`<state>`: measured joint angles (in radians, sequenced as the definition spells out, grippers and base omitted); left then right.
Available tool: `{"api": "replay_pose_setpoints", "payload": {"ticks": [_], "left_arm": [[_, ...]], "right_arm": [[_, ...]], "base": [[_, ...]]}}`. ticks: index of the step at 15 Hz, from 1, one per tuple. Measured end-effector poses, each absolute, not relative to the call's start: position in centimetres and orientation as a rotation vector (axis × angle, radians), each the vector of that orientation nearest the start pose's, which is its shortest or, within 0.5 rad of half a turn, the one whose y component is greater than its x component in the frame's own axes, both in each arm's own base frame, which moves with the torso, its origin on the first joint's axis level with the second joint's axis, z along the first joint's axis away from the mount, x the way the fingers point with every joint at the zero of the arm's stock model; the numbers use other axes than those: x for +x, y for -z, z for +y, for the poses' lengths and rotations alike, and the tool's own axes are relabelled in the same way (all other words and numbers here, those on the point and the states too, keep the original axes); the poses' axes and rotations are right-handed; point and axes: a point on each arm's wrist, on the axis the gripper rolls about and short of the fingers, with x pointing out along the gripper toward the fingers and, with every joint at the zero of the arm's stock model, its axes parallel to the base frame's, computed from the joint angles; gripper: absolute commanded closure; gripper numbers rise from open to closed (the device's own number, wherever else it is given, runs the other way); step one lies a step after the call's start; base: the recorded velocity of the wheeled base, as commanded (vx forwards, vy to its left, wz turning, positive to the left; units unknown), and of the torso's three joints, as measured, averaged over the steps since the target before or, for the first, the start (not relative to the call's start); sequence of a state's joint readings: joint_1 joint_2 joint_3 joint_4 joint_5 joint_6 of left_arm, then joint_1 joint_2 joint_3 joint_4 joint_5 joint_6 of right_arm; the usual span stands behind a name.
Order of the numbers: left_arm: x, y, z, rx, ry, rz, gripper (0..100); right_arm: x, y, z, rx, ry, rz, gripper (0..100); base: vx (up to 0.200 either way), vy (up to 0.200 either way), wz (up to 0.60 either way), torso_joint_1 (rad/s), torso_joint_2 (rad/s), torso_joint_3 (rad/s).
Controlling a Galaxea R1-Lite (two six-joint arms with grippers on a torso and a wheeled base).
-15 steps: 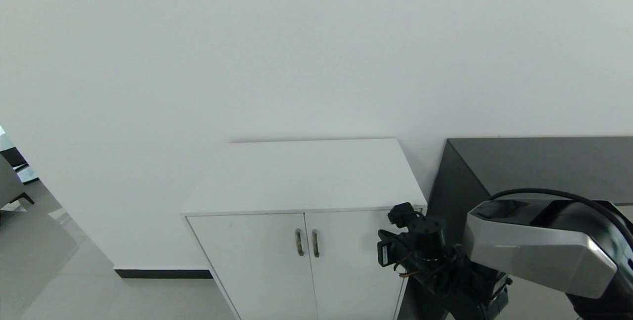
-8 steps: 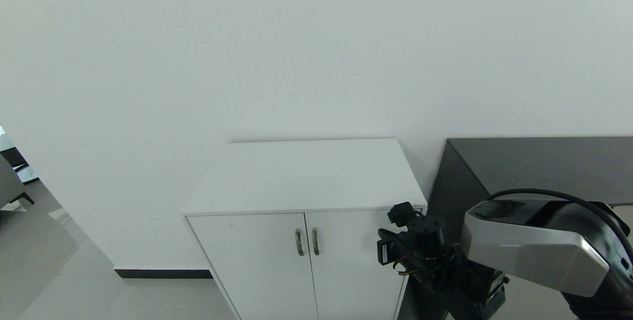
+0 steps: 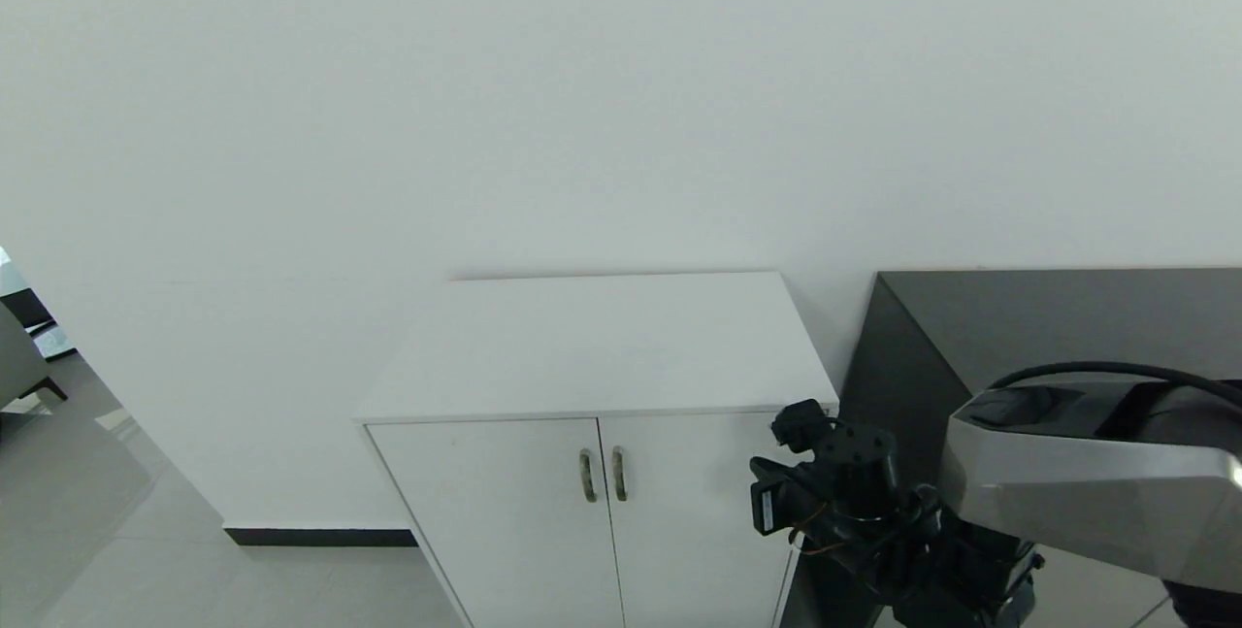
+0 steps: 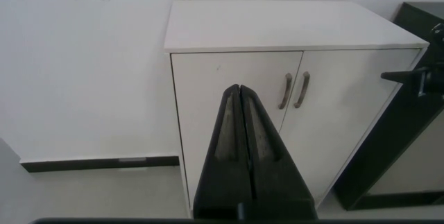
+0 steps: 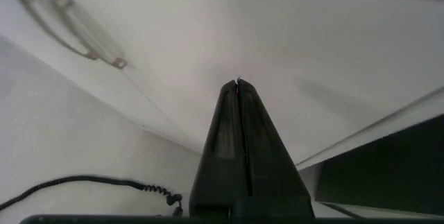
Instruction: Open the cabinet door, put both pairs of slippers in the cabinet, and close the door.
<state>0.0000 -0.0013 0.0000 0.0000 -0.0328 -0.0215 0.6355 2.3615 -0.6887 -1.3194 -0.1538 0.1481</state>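
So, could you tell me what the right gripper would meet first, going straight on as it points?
Most likely the cabinet's white door front, beside the handles; the right gripper points at it, though depth is unclear.

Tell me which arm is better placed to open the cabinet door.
Probably the right. The right gripper, shut, sits close to the right door, its handle nearby. The left gripper, also shut, stands farther back from the cabinet.
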Motion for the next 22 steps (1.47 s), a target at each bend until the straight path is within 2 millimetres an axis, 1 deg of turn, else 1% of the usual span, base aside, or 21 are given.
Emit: {"api": "replay_pose_setpoints", "payload": {"ticks": [1,2,3,4,6,7,8,9,11,14,17,19,22], "left_arm": [[-2.3,-7.5,-0.1,-0.020,0.033,-0.001,100],[-2.3,-7.5,-0.1,-0.020,0.033,-0.001,100],[-2.3,-7.5,-0.1,-0.020,0.034,-0.001,100],[-2.3,-7.5,-0.1,-0.020,0.033,-0.001,100],[-2.3,-7.5,-0.1,-0.020,0.034,-0.001,100],[-2.3,-7.5,-0.1,-0.019,0.034,-0.001,100],[-2.3,-7.5,-0.1,-0.020,0.035,-0.001,100],[-2.3,-7.5,-0.1,-0.020,0.034,-0.001,100],[-2.3,-7.5,-0.1,-0.020,0.034,-0.001,100],[-2.3,-7.5,-0.1,-0.021,0.034,-0.001,100],[-2.3,-7.5,-0.1,-0.021,0.034,-0.001,100],[-2.3,-7.5,-0.1,-0.021,0.034,-0.001,100],[-2.3,-7.5,-0.1,-0.021,0.034,-0.001,100]], "right_arm": [[28.7,-0.5,20.8,0.006,-0.452,0.364,100],[27.5,-1.6,19.7,0.001,-0.447,0.372,100],[26.1,-2.7,18.0,-0.012,-0.431,0.384,100],[24.5,-3.4,15.8,-0.037,-0.403,0.409,100],[21.3,-4.4,10.2,-0.085,-0.296,0.470,100],[19.9,-5.0,8.0,-0.089,-0.244,0.500,100],[18.6,-5.6,6.2,-0.088,-0.213,0.528,100],[17.4,-6.3,4.8,-0.087,-0.197,0.546,100],[14.6,-7.6,2.7,-0.092,-0.170,0.582,100],[9.9,-8.5,0.8,-0.083,-0.121,0.627,100],[5.6,-7.8,0.2,-0.065,-0.088,0.701,100],[3.9,-7.4,0.1,-0.049,-0.084,0.707,100],[3.0,-7.4,0.1,-0.047,-0.082,0.659,100]], "base": [[0.000,0.000,0.00,0.000,0.00,0.000],[0.000,0.000,0.00,0.000,0.00,0.000],[0.000,0.000,0.00,0.000,0.00,0.000],[0.000,0.000,0.00,0.000,0.00,0.000],[0.000,0.000,0.00,0.000,0.00,0.000],[0.000,0.000,0.00,0.000,0.00,0.000],[0.000,0.000,0.00,0.000,0.00,0.000],[0.000,0.000,0.00,0.000,0.00,0.000],[0.000,0.000,0.00,0.000,0.00,0.000],[0.000,0.000,0.00,0.000,0.00,0.000],[0.000,0.000,0.00,0.000,0.00,0.000],[0.000,0.000,0.00,0.000,0.00,0.000],[0.000,0.000,0.00,0.000,0.00,0.000]]}}
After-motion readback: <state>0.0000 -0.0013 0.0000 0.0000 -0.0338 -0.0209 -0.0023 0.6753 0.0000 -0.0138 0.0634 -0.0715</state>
